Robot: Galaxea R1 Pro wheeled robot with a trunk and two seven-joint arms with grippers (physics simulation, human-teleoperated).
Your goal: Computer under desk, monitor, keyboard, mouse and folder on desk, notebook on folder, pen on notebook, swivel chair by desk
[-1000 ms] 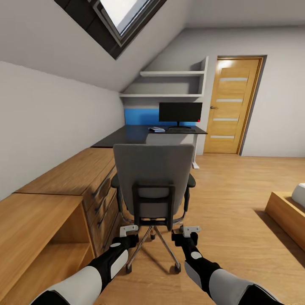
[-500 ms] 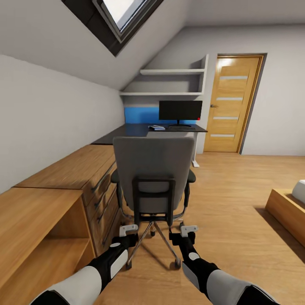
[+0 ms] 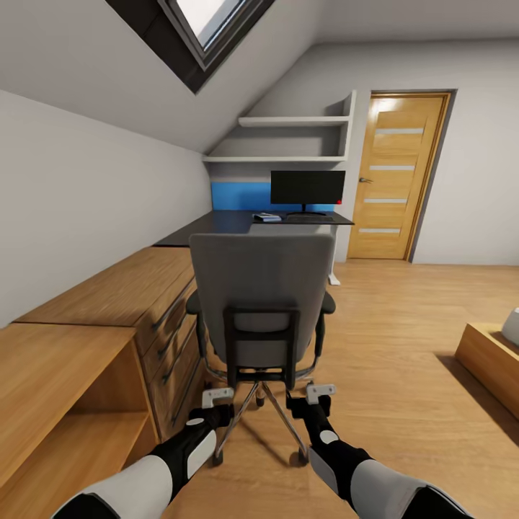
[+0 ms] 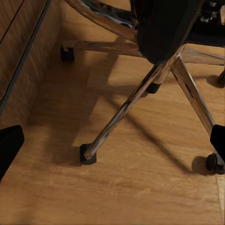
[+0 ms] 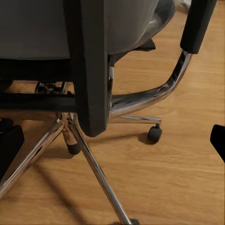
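The grey swivel chair (image 3: 259, 303) stands with its back to me, just in front of both arms. Its chrome base (image 4: 126, 105) and casters fill the left wrist view; its backrest spine (image 5: 89, 65) and armrest show in the right wrist view. My left gripper (image 3: 218, 396) and right gripper (image 3: 320, 391) hover low behind the base, both open and empty, their fingertips (image 4: 9, 145) (image 5: 218, 140) far apart. The black desk (image 3: 231, 223) lies beyond, with the monitor (image 3: 307, 187) upright on it. A small flat light object (image 3: 267, 217) lies beside the monitor. Folder, notebook, pen, mouse, keyboard and computer are hidden or too small to tell.
Light wooden cabinets (image 3: 108, 310) run along the left wall, close to the chair's left side. A blue wall panel (image 3: 241, 196) sits behind the desk, with white shelves above. A wooden door (image 3: 393, 176) is at the back right. A wooden bed corner (image 3: 490, 357) juts in at the right.
The view has crept forward, so the chair looks slightly larger and nearer. Both grippers keep the same open pose behind its base.
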